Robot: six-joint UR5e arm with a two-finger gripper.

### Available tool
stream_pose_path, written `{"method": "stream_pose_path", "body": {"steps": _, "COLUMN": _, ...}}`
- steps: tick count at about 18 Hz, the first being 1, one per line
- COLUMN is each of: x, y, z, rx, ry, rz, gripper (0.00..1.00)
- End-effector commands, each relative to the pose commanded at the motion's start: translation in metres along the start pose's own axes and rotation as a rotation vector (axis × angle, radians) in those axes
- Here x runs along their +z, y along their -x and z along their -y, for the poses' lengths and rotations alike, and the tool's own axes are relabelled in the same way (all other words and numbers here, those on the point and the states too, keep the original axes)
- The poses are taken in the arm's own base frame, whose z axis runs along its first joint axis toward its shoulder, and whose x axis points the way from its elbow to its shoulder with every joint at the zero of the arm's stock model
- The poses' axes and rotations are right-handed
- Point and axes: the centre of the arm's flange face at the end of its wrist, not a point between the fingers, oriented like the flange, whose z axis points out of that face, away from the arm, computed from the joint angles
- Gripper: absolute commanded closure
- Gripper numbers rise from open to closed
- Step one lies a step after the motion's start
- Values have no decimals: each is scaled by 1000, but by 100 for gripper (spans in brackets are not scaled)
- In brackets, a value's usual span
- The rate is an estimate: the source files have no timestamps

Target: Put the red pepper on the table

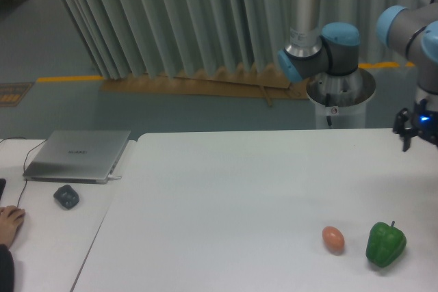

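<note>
Nearest the camera on the right, a green pepper [386, 243] sits on the table [226, 196], with a small orange-brown egg [333, 239] just beside it to the left; the two do not touch. Both rest on the plain white top, close to its near edge. At the near left edge a hand [9, 223] lies on the narrower desk [48, 237], and a dark mouse [66, 197] sits a little beyond it. Farther back on that desk a closed silver laptop [77, 156] lies flat with a cable running off its left side. At the far right edge, above the table's far side, the gripper [417, 122] hangs partly cut off by the frame, a blue light glowing on it; whether its fingers are spread or closed cannot be told. Behind the table the robot arm [321, 42] rises from its round base before a pleated grey curtain [171, 18]. The red pepper cannot be seen anywhere in this view.
</note>
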Motion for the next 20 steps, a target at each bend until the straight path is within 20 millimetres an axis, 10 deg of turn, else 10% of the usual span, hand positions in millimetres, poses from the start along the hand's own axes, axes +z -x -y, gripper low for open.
{"method": "stream_pose_path", "body": {"steps": 4, "x": 30, "y": 42, "z": -21, "rx": -34, "ry": 126, "rz": 23, "gripper": 0}}
{"method": "stream_pose_path", "body": {"steps": 14, "x": 25, "y": 125, "z": -10, "rx": -106, "ry": 64, "rz": 297, "gripper": 0}}
{"method": "stream_pose_path", "body": {"steps": 20, "x": 79, "y": 149, "z": -22, "rx": -161, "ry": 148, "rz": 267, "gripper": 0}}
